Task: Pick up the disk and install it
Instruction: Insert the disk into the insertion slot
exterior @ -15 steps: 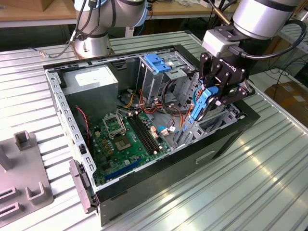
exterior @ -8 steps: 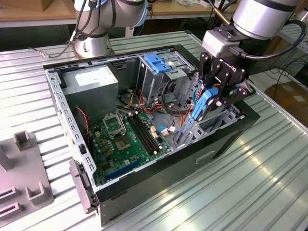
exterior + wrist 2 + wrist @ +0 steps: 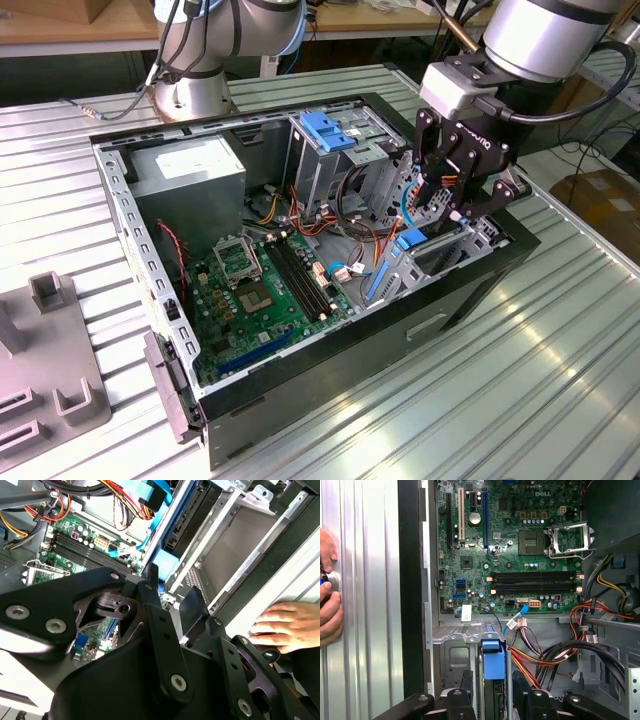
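A computer case (image 3: 330, 385) lies open on a ribbed metal surface (image 3: 520, 400). The arm (image 3: 540, 35) hangs over the end of the case at the exterior view's right. The disk (image 3: 493, 662) stands on its edge in a grey metal slot there. Its blue end points up, and the green board (image 3: 510, 555) is close by. The jaws are open and hold nothing. In both wrist views one finger (image 3: 466, 682) is on each side of the disk, with a small gap on both sides. A person's hand (image 3: 282, 627) is on the surface just beside the case. A blue bracket (image 3: 325, 130) sits on top of another metal cage inside the case.
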{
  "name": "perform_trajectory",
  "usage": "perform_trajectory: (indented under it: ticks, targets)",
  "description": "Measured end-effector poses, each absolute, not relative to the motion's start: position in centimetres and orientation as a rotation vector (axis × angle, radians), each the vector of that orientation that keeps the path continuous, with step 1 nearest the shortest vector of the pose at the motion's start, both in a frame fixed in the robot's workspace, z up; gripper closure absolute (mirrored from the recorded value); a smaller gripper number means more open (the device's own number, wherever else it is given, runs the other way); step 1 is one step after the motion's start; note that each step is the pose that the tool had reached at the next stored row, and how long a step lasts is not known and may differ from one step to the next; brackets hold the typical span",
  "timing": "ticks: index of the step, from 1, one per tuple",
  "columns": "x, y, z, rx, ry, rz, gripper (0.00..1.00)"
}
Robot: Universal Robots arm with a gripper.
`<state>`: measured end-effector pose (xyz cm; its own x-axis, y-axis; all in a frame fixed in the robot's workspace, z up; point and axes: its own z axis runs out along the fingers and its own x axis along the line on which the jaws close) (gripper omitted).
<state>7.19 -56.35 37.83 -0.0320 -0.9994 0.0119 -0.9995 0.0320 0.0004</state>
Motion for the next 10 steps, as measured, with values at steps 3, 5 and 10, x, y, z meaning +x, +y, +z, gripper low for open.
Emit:
perform_trajectory:
  ticks: [3, 5, 10]
  targets:
    - [7.19, -56.35, 37.82, 2.18, -2.25, 0.013, 0.64]
    - [7.19, -56.35, 37.81, 2.179, -2.25, 0.013, 0.76]
    - [7.19, -56.35, 37.8, 2.179, -2.25, 0.013, 0.88]
